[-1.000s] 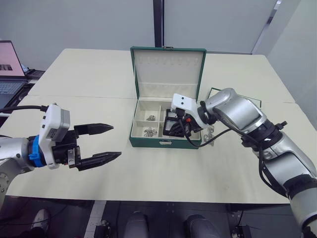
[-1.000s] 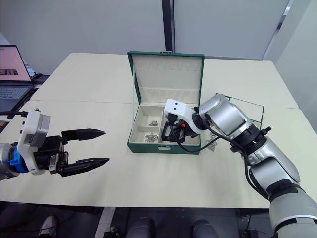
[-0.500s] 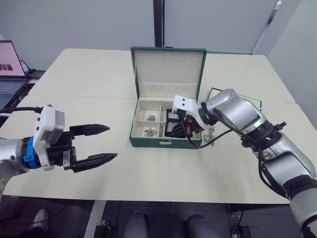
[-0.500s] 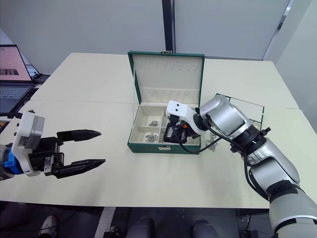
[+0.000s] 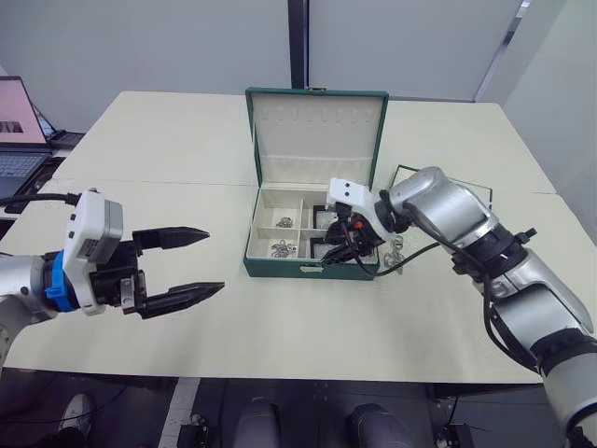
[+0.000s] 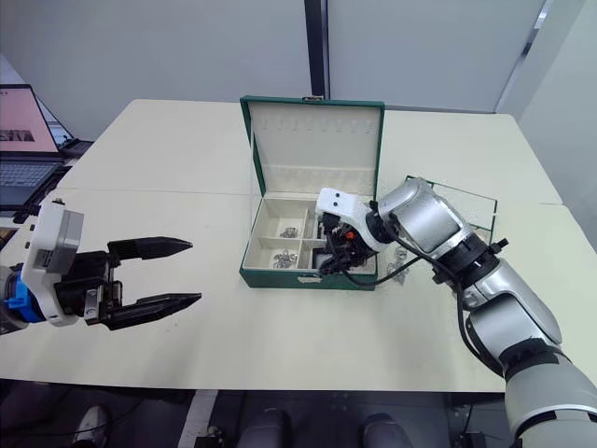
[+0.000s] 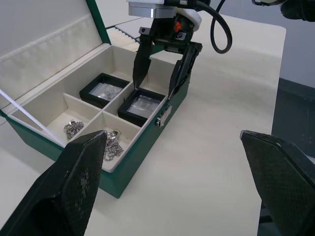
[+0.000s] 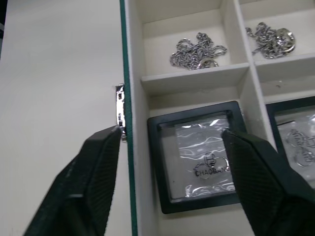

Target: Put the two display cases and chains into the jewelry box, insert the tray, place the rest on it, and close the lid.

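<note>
**Two display cases and both chains lie in the open box**

Two display cases sit side by side in the right-hand compartments of the jewelry box (image 5: 312,245): the front display case (image 7: 141,106) lies flat just behind the box's front wall, and the rear display case (image 7: 104,90) lies in the compartment behind it. In the two left-hand compartments lie the chains, a front chain bunch (image 7: 111,144) and a rear chain bunch (image 7: 74,129). The lid (image 5: 317,128) stands upright, its cream lining facing forward.

Over the front display case hangs the right tool (image 7: 157,70), fingers spread and pinching nothing; one finger is over the box's front wall by the silver clasp (image 8: 119,111), the other over the case's far edge. Well to the left of the box, the left tool (image 5: 194,263) hovers above the bench (image 5: 168,149), fingers spread and empty. Behind the right arm, on the bench, the tray (image 6: 466,203) shows partly. A laptop (image 5: 19,126) stands off the bench's left side.
</note>
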